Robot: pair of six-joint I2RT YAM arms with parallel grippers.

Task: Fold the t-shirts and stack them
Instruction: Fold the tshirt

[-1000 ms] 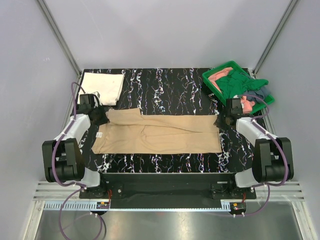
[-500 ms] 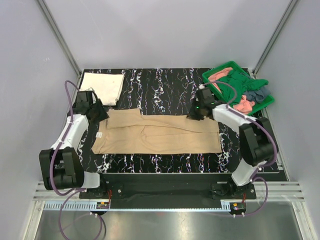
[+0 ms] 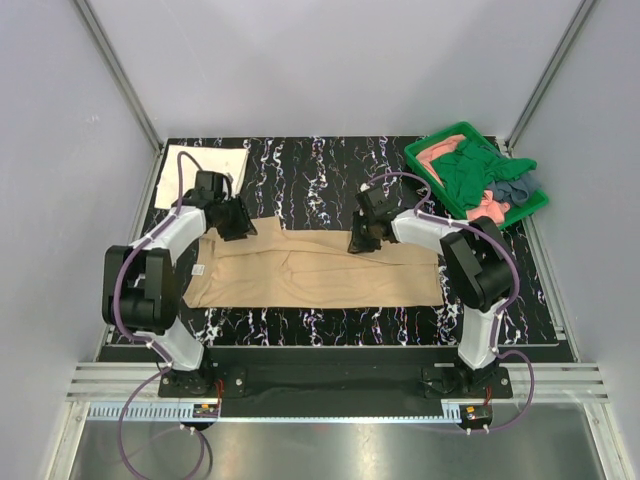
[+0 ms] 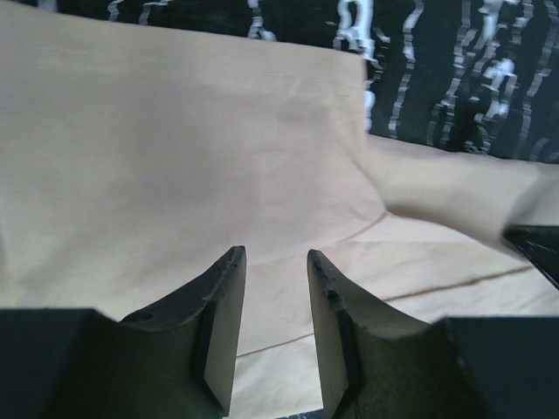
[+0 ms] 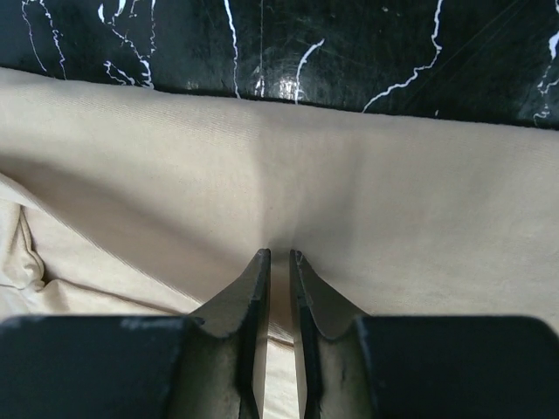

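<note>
The black marbled counter (image 3: 330, 165) fills most of my overhead view. The tan t-shirt (image 3: 310, 270) lies flat across its near half as a long band running left to right. The shirt's near edge sits a little inside the counter's near edge, and its left and right ends stop short of the counter's sides.

Beyond the shirt's far edge there is a bare stretch of marble, which is the widest free lane I have. It runs between the two far corners.

The far right corner holds the green tray (image 3: 432, 140), set at an angle. In it are the dark green t-shirt (image 3: 470, 170), heaped on top, the salmon-pink t-shirt (image 3: 435, 158), showing at the left rim, and the grey-blue t-shirt (image 3: 515, 188), spilling over the right rim. The cream-white t-shirt (image 3: 225, 160) lies folded in the far left corner, only a narrow gap from the tan one.

Both arms reach inward along the tan shirt's far edge. The left gripper (image 4: 275, 253) is near the far left corner of that shirt, where a step in the cloth edge shows. Its fingers are parted by a modest gap with only flat cloth behind them, holding nothing.

The right gripper (image 5: 279, 253) is right of the middle of the far edge. Its fingers are almost together, and a crease in the tan cloth runs up from their tips, so they look pinched on it.
</note>
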